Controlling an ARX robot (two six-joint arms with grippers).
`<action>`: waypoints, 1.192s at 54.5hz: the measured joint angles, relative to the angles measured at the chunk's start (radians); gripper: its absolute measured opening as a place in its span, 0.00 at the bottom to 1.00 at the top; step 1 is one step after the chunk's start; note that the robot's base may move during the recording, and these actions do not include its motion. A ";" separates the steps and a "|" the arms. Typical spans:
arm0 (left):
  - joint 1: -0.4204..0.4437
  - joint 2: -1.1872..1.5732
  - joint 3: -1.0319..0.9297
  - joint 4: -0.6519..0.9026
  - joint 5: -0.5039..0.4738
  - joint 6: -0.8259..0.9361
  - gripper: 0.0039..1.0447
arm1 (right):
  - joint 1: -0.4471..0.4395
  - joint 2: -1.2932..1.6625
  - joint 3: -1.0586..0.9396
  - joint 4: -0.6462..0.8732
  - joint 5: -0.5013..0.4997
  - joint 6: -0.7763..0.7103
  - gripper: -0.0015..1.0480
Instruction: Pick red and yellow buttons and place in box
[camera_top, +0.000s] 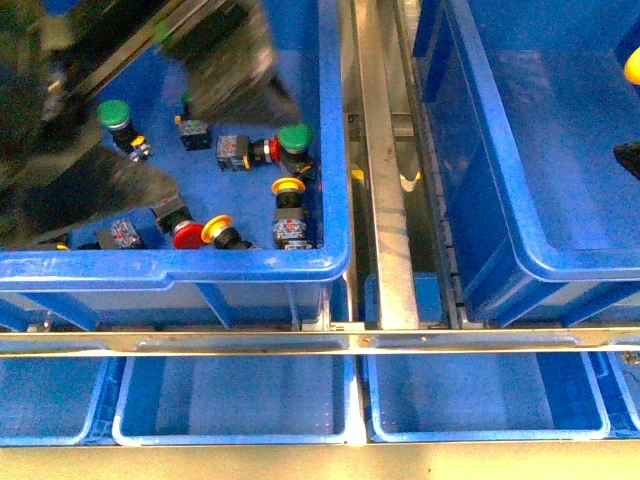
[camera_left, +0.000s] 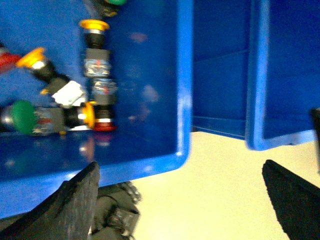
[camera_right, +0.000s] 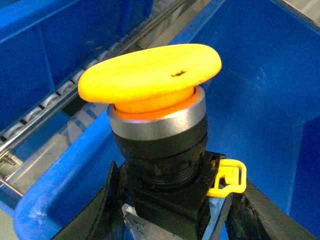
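Observation:
My right gripper (camera_right: 175, 212) is shut on the black body of a yellow button (camera_right: 150, 75), held cap-up over the inside of the big blue box (camera_right: 265, 105). In the front view that box (camera_top: 520, 150) is at the right, with the yellow cap (camera_top: 633, 65) at the frame's right edge. Red buttons (camera_top: 187, 235) (camera_top: 262, 150) and yellow buttons (camera_top: 288, 186) (camera_top: 216, 230) lie in the left blue bin (camera_top: 180, 268). My left gripper (camera_left: 182, 200) is open and holds nothing, just outside that bin's corner (camera_left: 182, 150). Its blurred arm (camera_top: 225, 55) hangs over the bin.
Green-capped switches (camera_top: 113, 113) (camera_top: 294, 137) lie among the buttons. A metal rail (camera_top: 385, 200) runs between the bin and the box. Several shallow blue trays (camera_top: 230, 400) (camera_top: 480, 400) sit along the near edge.

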 joint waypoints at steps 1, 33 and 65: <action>-0.003 -0.010 -0.048 0.109 -0.100 0.052 0.85 | -0.007 -0.002 0.000 0.000 0.000 0.003 0.40; 0.261 -0.497 -0.612 0.716 -0.323 0.533 0.02 | -0.058 -0.259 -0.033 -0.164 0.064 0.170 0.40; 0.422 -0.877 -0.637 0.383 -0.160 0.536 0.02 | -0.032 -0.229 0.028 -0.209 0.172 0.220 0.40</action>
